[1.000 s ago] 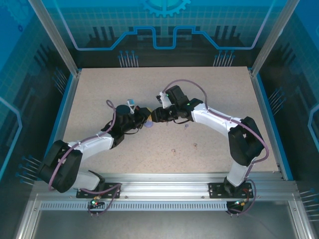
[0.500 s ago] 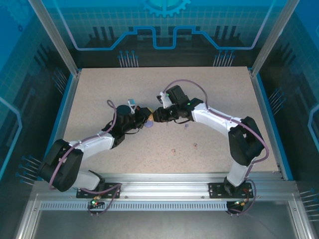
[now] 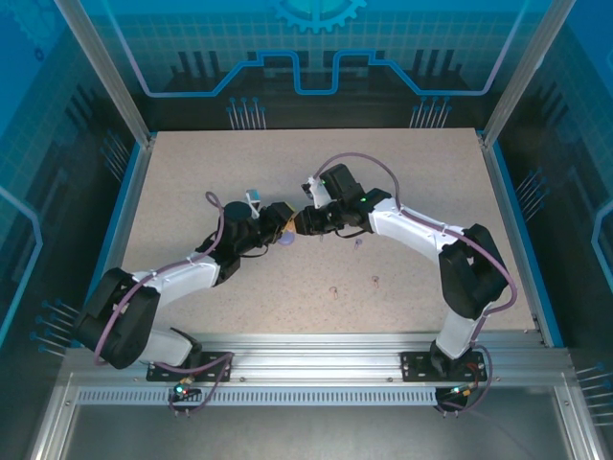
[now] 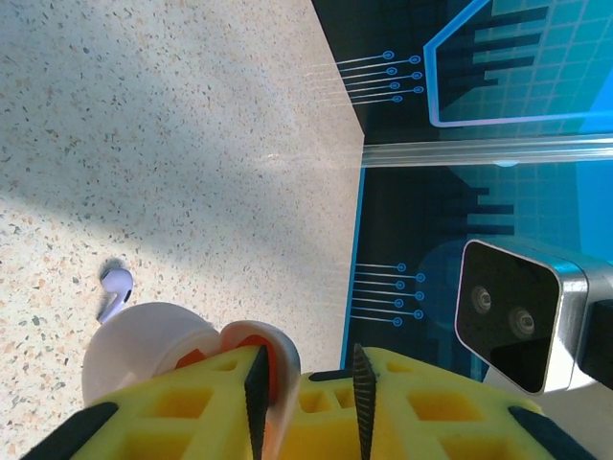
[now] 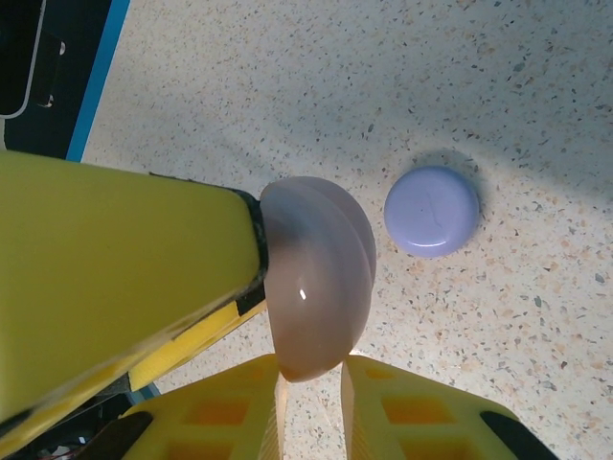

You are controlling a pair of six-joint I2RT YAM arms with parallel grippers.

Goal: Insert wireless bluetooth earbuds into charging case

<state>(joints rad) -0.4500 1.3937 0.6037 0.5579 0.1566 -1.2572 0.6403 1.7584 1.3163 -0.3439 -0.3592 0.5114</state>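
1. The two arms meet over the middle of the speckled table (image 3: 192, 172), the left gripper (image 3: 272, 224) reaching in from the left and the right gripper (image 3: 299, 222) from the right, tips almost together.
2. The pink charging case (image 5: 316, 278) is off the table between the two grippers.
3. In the right wrist view, the right gripper (image 5: 311, 369) is clamped on the case. Its near edge sits pinched between the two yellow fingers, with only a narrow slit left between them.
4. In that view, one broad yellow finger (image 5: 124, 259) of the left gripper lies against the left side of the case.
5. In the left wrist view, the left gripper (image 4: 306, 356) has its jaws apart. The pink charging case (image 4: 144, 350) lies at the finger on the left of that view, and a clear gap separates it from the other finger. An orange-red patch shows at the rim of the case. Whether its lid is ajar cannot be told.
6. The lavender charging case (image 5: 431, 211), a closed round disc, lies flat on the table just beside the pink one, not touching it.
7. A lavender earbud (image 4: 115, 287) lies loose on the table to the right of the grippers, near them and apart from both cases.
8. A pink earbud (image 3: 333, 288) and a second pink earbud (image 3: 375, 281) lie near each other on the table, nearer the arm bases and well apart from the cases.
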